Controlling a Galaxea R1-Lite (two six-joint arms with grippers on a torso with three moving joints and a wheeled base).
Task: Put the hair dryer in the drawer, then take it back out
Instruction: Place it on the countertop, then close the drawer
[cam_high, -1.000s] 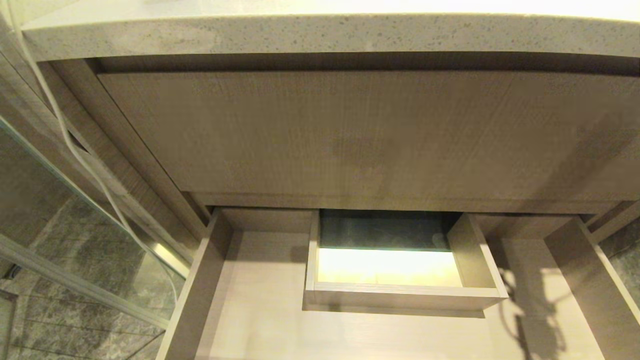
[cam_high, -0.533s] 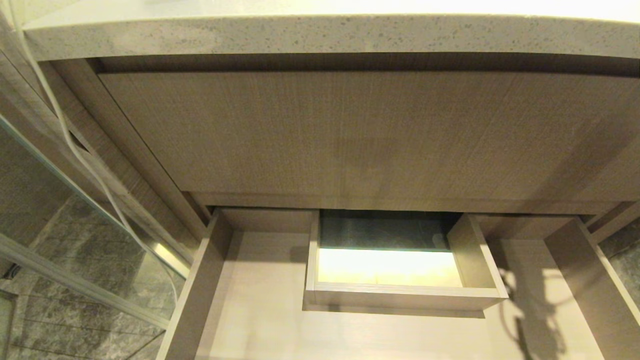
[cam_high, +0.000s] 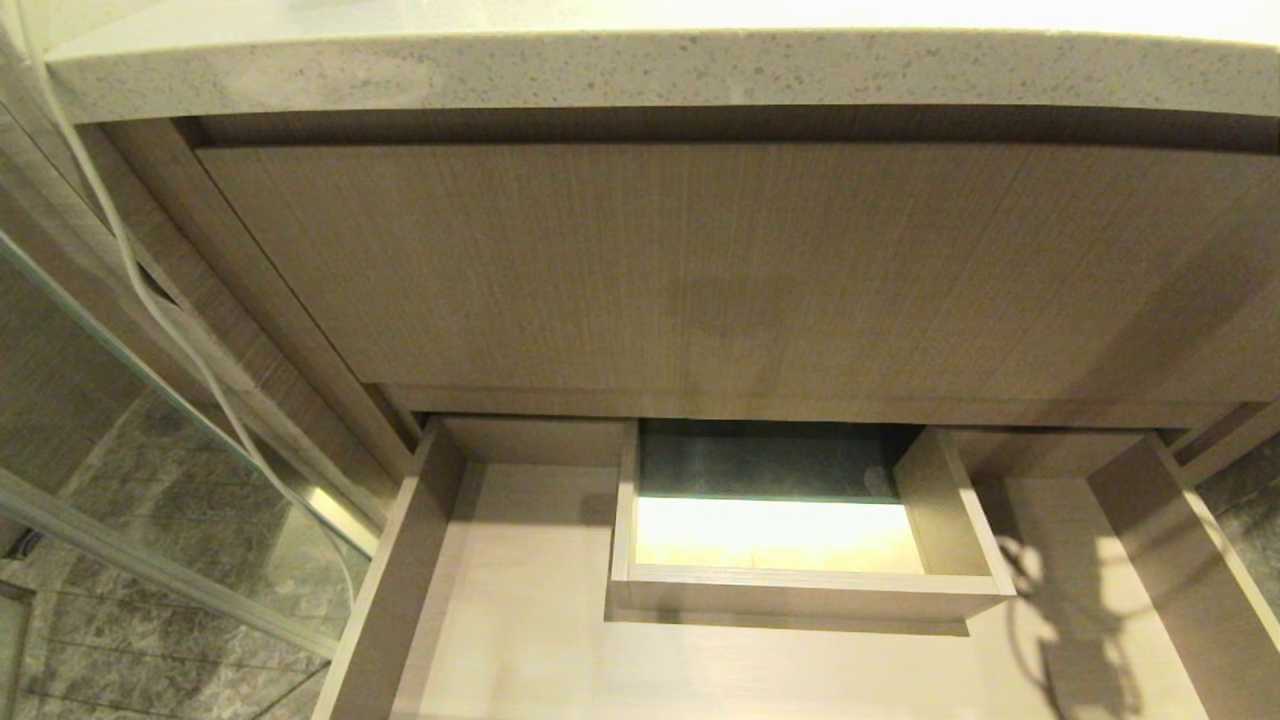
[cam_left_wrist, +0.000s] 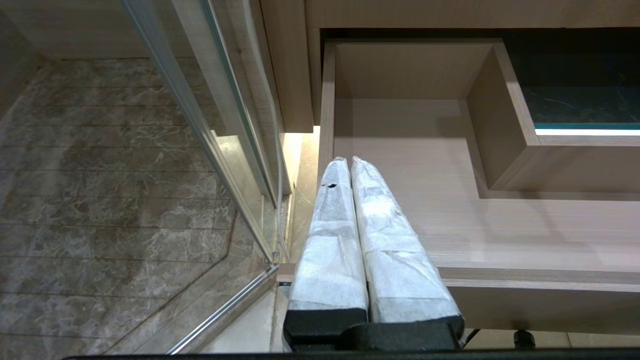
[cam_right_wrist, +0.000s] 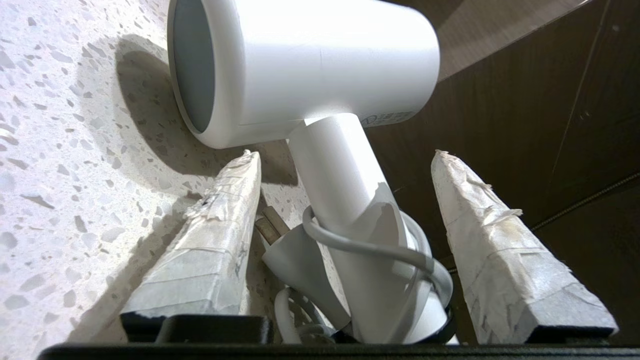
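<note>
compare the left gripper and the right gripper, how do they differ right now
The left gripper has its fingers pressed together with nothing between them, above the open drawer. The right gripper has its fingers spread wide to either side of the hair dryer handle, over a speckled counter. Both have fingers wrapped in white tape.

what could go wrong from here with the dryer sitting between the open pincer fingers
1. The right pincer stands open around the hair dryer's handle, with gaps on both sides; if the dryer is not settled on the speckled counter, it may tip or roll.
2. The cord loops around the handle near the fingers and could snag as the arm moves.
3. The drawer is open and empty; it could get bumped.
</note>
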